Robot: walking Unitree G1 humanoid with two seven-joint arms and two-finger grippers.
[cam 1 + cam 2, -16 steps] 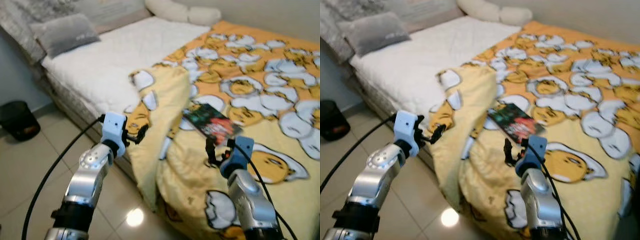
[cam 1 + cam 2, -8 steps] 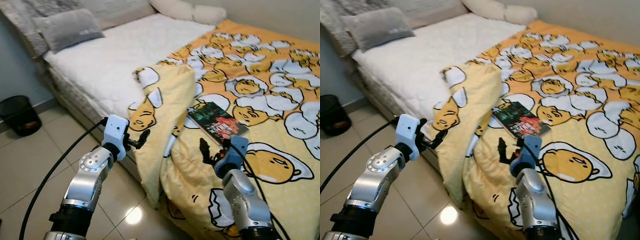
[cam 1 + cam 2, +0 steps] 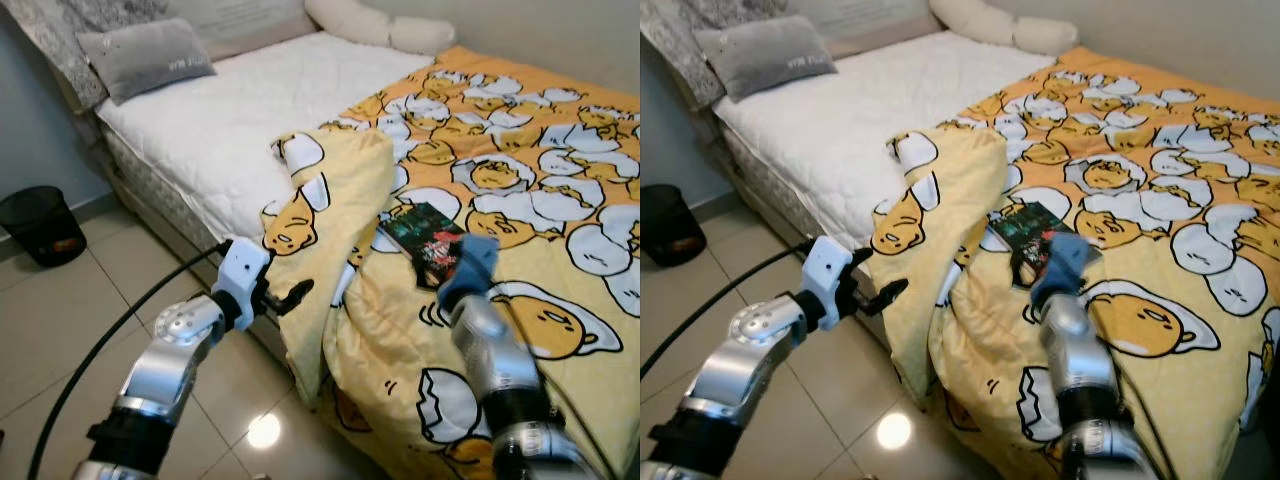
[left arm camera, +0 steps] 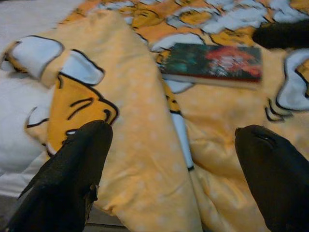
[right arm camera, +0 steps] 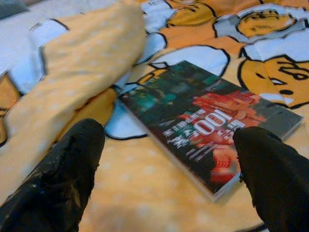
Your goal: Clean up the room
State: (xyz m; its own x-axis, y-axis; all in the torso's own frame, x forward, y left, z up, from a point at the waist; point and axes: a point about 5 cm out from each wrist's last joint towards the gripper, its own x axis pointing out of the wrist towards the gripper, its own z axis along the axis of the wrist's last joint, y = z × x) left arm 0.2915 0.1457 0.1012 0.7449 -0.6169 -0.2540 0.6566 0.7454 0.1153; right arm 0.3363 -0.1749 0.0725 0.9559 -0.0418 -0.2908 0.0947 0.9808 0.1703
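You are looking at a bed (image 3: 230,110) whose near half is covered by a yellow-and-orange duvet (image 3: 540,180) printed with egg characters. Compared with a second ago, your head camera is sitting steadier and at about the same distance. Your right arm is reaching further forward now, so that the right gripper (image 5: 169,159) is coming in just short of the book (image 3: 432,236), where earlier it was hanging back nearer the bed's edge. Your left gripper (image 3: 290,293) is moving only slightly, holding beside the folded-back flap of duvet (image 3: 335,215) that is hanging over the bed's side.

The book is lying flat on the duvet, just past the flap and beside your right wrist. It is a thin paperback with a dark cover, green toward one end and red toward the other, with pale lettering. Its long axis is running diagonally, from the flap toward the near right of the bed.

Your right gripper is spreading wide, its two fingers (image 5: 63,179) straddling the book's near end and gripping nothing. Your left gripper is likewise standing wide apart and empty, its fingers (image 4: 72,179) pointing at the flap with the book beyond.

A grey pillow (image 3: 150,55) is resting at the head of the bed, and a black bin (image 3: 40,222) is standing on the tiled floor (image 3: 70,320).
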